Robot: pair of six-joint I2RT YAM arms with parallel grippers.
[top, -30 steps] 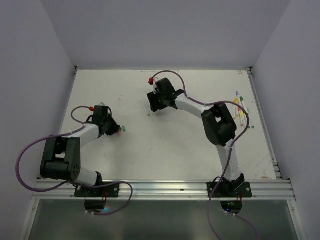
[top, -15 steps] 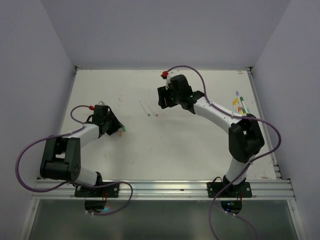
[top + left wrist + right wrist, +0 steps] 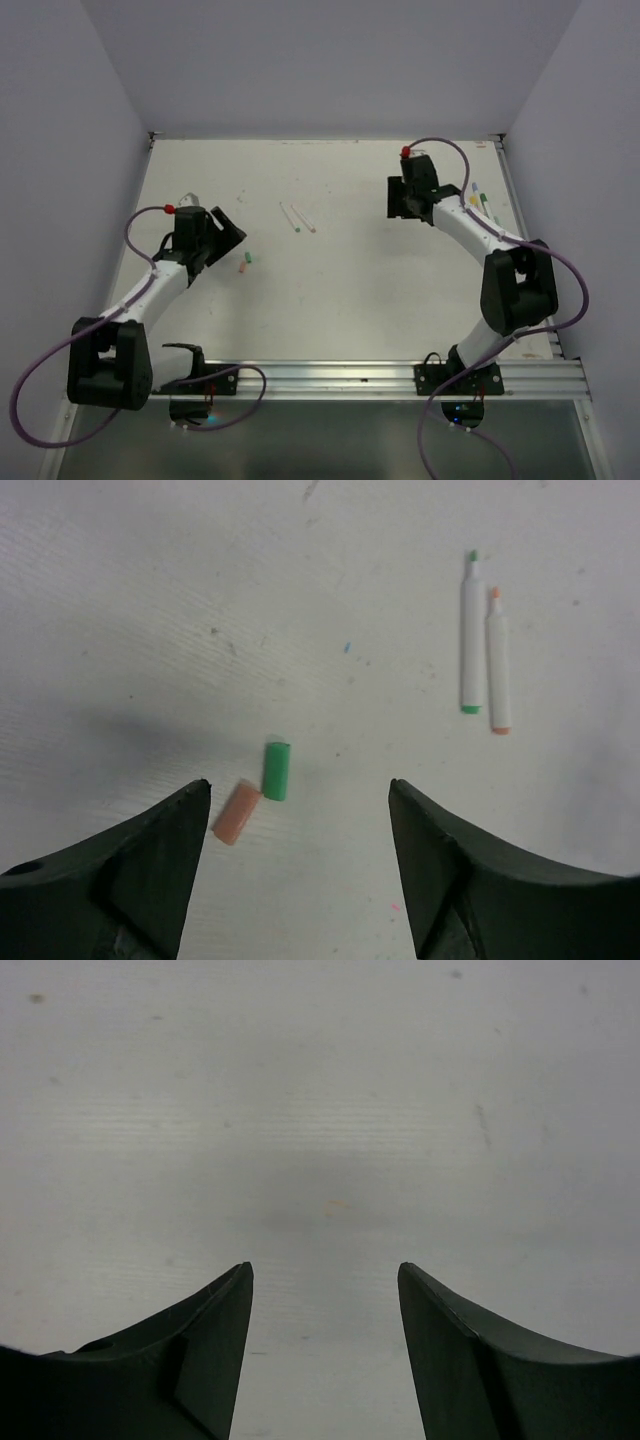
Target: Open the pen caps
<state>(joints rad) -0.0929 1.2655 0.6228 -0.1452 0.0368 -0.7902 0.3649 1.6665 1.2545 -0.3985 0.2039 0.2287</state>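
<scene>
A scuffed white table (image 3: 350, 300), walled in by pale panels, carries two arms bolted at its near edge. The left arm (image 3: 150, 290) reaches toward the left-centre of the surface, and the right arm (image 3: 490, 240) stretches over the far half, right of centre. The left gripper (image 3: 300, 800) hovers above the table with its dark jaws spread wide and nothing between them; seen from overhead it sits just left of the loose caps (image 3: 228, 232). The right gripper (image 3: 325, 1275) also hangs with its jaws well apart and holds nothing, only bare, lightly marked tabletop showing between its fingers. From above it lies right of centre. Two uncapped pens rest side by side, almost touching, near the middle of the far half of the table. The green-tipped pen (image 3: 472, 630) is the longer of the pair, with the orange-tipped pen (image 3: 498, 660) just to its right in the left wrist view. A cluster of pens (image 3: 480, 195) lies along the right edge, partly hidden behind the right arm; whether they are capped cannot be told. Two caps lie loose on the table just ahead of the left gripper: the green cap (image 3: 276, 770), and the orange cap (image 3: 237, 811), corner to corner beside it and tilted.
</scene>
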